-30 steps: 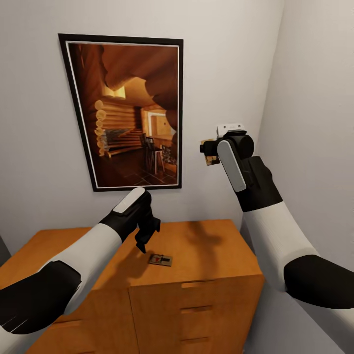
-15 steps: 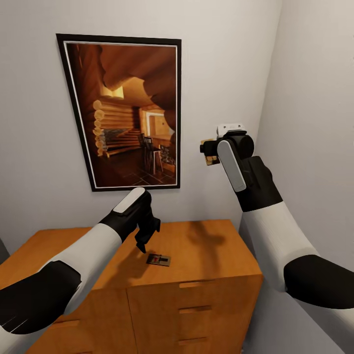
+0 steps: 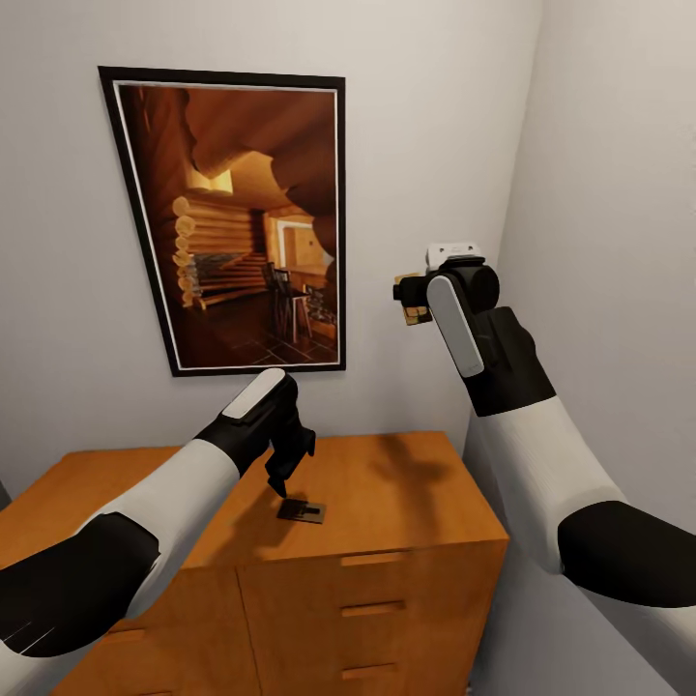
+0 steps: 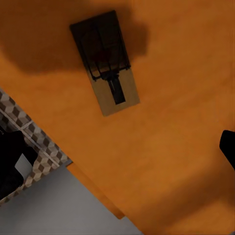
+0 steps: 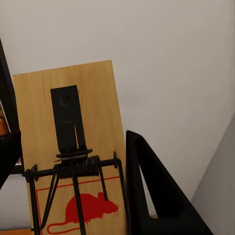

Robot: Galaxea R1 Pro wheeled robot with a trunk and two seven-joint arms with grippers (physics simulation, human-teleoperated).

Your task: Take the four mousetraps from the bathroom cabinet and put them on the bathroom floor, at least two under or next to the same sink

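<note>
One mousetrap (image 3: 301,511) lies flat on the top of the orange-brown cabinet (image 3: 406,483), near its front edge. My left gripper (image 3: 281,480) hangs just above and beside it, fingers pointing down. In the left wrist view the same mousetrap (image 4: 105,63) lies on the cabinet top (image 4: 171,112), and the left gripper (image 4: 117,154) is open with nothing between its fingers. My right gripper (image 3: 412,302) is raised near the wall, shut on a second mousetrap (image 5: 73,147) with a red mouse print. A strip of cube-patterned floor (image 4: 34,142) shows past the cabinet's edge.
A dark-framed log-cabin picture (image 3: 242,213) hangs on the wall behind the cabinet. The side wall (image 3: 619,242) runs close along the right arm. Drawer fronts with bar handles (image 3: 372,609) face me below the cabinet top.
The whole view has shifted: picture, cabinet and the lying mousetrap slid left in the picture. Both arms keep their pose, and the right gripper still holds its mousetrap.
</note>
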